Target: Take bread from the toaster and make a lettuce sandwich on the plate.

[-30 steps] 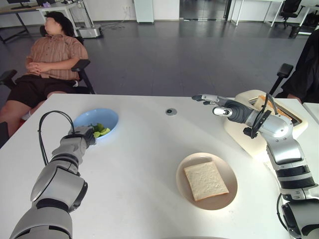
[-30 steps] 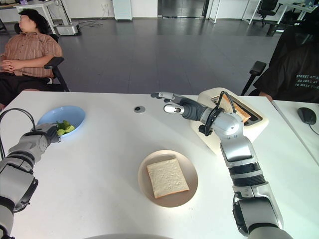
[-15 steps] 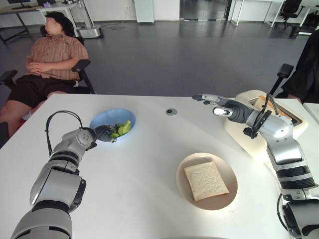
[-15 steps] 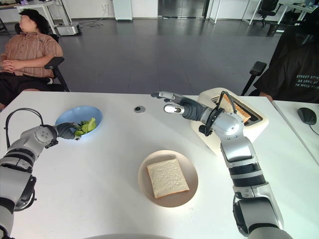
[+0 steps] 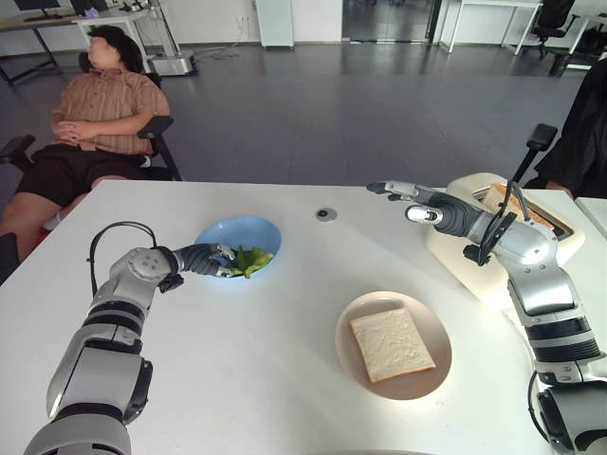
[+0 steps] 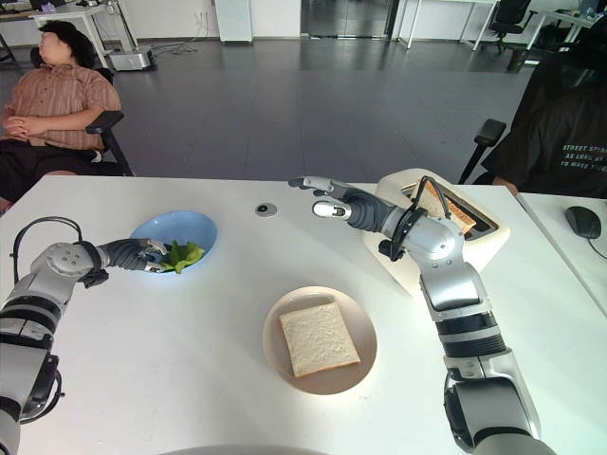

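Note:
A blue bowl (image 5: pixel 243 227) with green lettuce (image 5: pixel 248 260) sits left of the table's middle. My left hand (image 5: pixel 199 258) is open at the bowl's near-left rim. A tan plate (image 5: pixel 349 327) lies in front of me and carries one slice of white bread (image 5: pixel 392 343). At the right stands a cream toaster (image 5: pixel 479 248) with a toasted slice (image 5: pixel 517 202) sticking up from its slot. My right hand (image 5: pixel 400 191) hangs above the table just left of the toaster, fingers stretched out flat, holding nothing.
A small round grommet (image 5: pixel 325 213) is set in the white table to the right of the bowl. A computer mouse (image 6: pixel 580 220) lies on the neighbouring desk at the far right. Bare tabletop stretches between bowl and plate and along the front edge.
My left hand has dragged the blue bowl with the lettuce to the right, toward the table's middle. The right arm has stayed where it was.

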### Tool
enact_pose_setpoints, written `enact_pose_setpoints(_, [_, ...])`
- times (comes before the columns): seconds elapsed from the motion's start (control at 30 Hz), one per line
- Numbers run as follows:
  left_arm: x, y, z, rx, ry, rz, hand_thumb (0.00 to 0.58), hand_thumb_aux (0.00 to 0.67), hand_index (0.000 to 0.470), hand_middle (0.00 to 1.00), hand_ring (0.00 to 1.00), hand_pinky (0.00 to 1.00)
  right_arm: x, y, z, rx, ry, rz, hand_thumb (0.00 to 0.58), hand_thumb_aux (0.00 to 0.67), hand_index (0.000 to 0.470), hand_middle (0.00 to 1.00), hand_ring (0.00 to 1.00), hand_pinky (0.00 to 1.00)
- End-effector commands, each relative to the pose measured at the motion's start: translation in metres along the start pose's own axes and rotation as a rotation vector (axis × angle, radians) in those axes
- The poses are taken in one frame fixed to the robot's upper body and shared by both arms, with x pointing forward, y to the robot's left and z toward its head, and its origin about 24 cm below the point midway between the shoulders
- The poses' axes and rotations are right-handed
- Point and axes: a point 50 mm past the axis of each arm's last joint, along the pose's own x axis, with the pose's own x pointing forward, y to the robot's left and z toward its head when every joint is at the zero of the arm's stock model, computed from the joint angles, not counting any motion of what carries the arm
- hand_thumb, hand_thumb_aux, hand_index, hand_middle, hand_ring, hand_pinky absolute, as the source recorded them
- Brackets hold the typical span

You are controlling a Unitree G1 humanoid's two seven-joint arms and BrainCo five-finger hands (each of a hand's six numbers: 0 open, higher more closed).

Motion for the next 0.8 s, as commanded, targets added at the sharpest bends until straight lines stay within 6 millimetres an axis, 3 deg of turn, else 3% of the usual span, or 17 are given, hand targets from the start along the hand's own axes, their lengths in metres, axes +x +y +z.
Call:
enact_pose_setpoints(0.03, [0.011,-0.031,-0.018,-0.082,0.066,-0.099,0.58,0.67,0.47,0.0,0.0,0.0,0.001,0.003,-0.002,-0.008,0.014,0.011,0.0,0.0,0.0,0.0,0.0,0.0])
enact_pose_setpoints(0.23, [0.012,-0.027,-0.017,-0.106,0.058,-0.042,0.58,0.67,0.47,0.0,0.0,0.0,0.0,0.003,-0.004,-0.008,0.017,0.01,0.0,0.0,0.0,0.0,0.0,0.0])
enact_pose_setpoints(0.8, [0.005,0.016,0.015,-0.213,-0.102,0.174,0.58,0.67,0.47,0.0,0.0,0.0,0.0,0.003,-0.006,-0.013,0.027,0.008,0.0,0.0,0.0,0.0,0.0,0.0])
